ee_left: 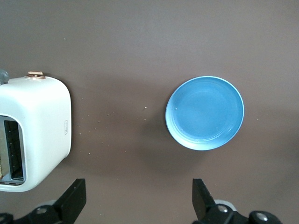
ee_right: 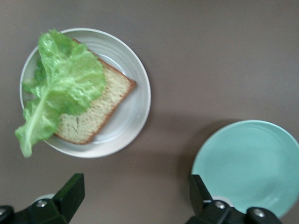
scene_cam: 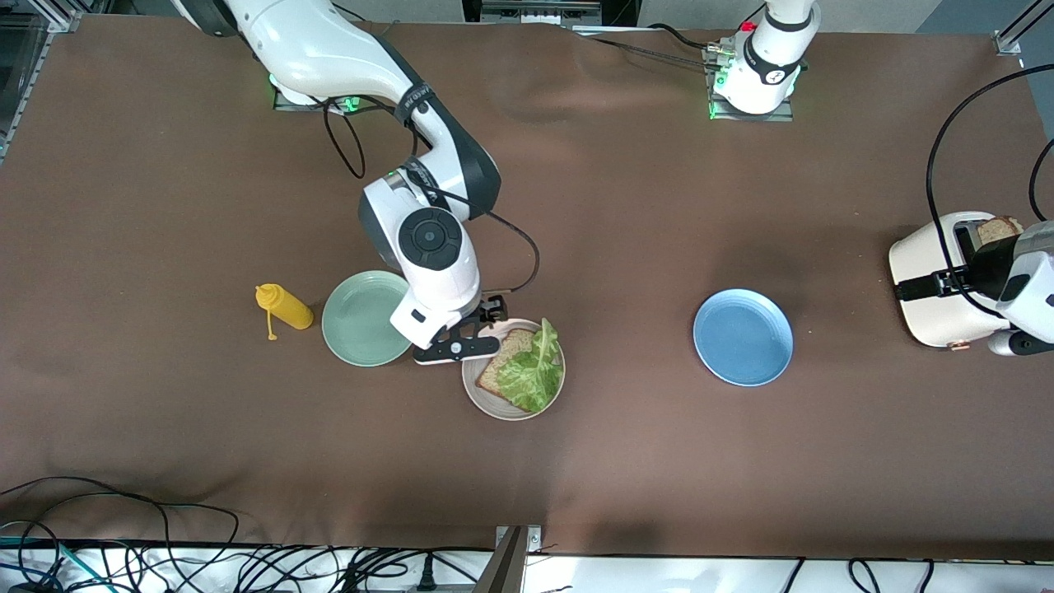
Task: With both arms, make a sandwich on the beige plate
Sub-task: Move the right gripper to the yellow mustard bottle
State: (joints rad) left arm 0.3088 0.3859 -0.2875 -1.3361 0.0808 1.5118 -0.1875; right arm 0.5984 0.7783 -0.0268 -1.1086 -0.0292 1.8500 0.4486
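Brown cloth table (scene_cam: 626, 461) bears beige plate (scene_cam: 486, 401); cables (scene_cam: 206, 560) edge it.

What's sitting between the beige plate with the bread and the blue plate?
Nothing. The front view shows only bare brown tabletop between the beige plate and the blue plate.

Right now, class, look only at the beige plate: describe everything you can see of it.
The beige plate is round, pale and glossy like glazed ceramic, with a raised rim and faint rings inside. It sits flat on the brown table, beside the mint green plate and slightly nearer the front camera. One slice of brown-crusted bread lies on it, and a ruffled lettuce leaf lies on the bread, one end hanging past the rim. The open right gripper hovers over its edge, not touching it.
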